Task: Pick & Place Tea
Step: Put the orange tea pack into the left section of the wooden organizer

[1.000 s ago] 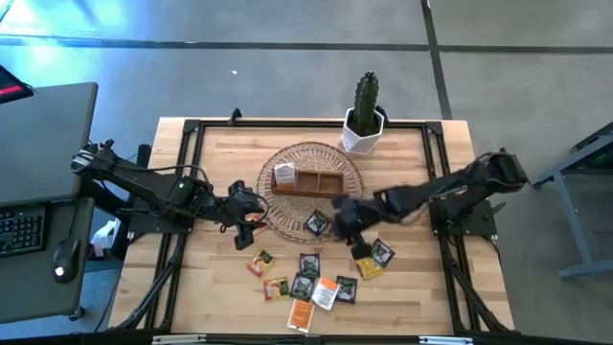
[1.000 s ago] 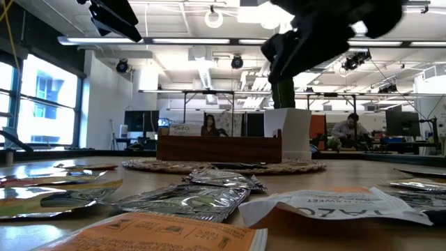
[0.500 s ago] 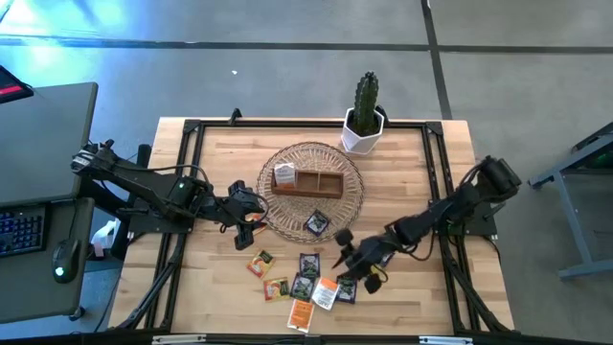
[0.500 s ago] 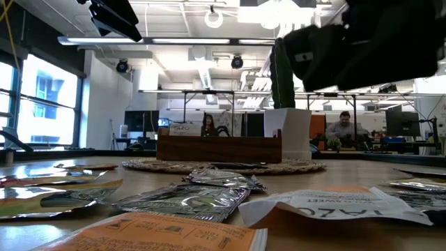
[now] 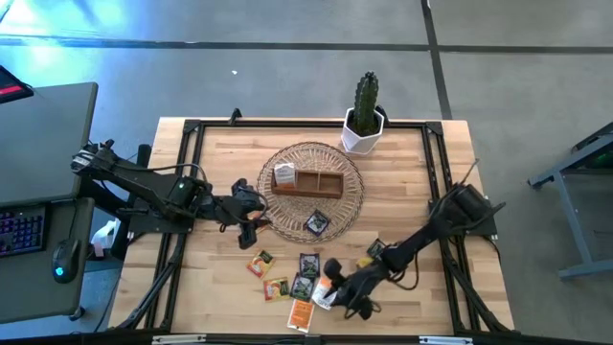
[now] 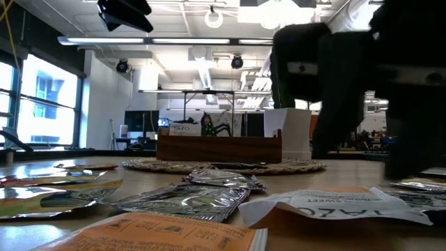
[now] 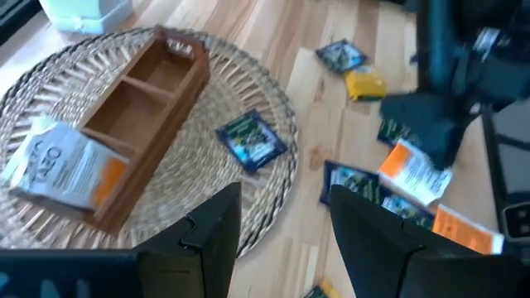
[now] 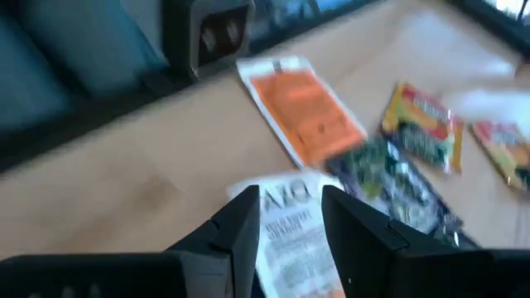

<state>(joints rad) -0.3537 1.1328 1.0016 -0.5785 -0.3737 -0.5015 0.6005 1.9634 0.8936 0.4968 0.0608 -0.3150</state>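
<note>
**Right arm has swung down to the loose tea pile**

You are working on a pale wooden bench (image 5: pixel 412 172) with a black frame. At its centre sits a round wicker mat (image 5: pixel 311 187) carrying a brown wooden compartment box (image 5: pixel 308 182); behind it stands a green cactus in a white pot (image 5: pixel 365 117).

What changed: a second ago your right arm was up beside the wicker mat; now it stretches low across the near right part of the bench, and the right claw (image 5: pixel 347 292) is at the cluster of small flat tea packets (image 5: pixel 306 283). That reads as one delivery finished and the next pick being lined up.

The tea lies in three places: a white-and-orange packet (image 5: pixel 283 175) in the left end of the box, a dark green packet (image 5: pixel 317 223) on the near rim of the mat, and the rest scattered on the bench in front, with a yellow one (image 5: pixel 372 257) a little apart under the arm.

Your right claw's fingers stand apart and empty in the wrist view, straddling a white-and-orange packet (image 8: pixel 290 228), with an orange one (image 8: pixel 302 112) beyond. Whether they touch it yet cannot be told.

Your left claw (image 5: pixel 251 206) waits at the mat's left edge, fingers partly open, holding nothing.
</note>
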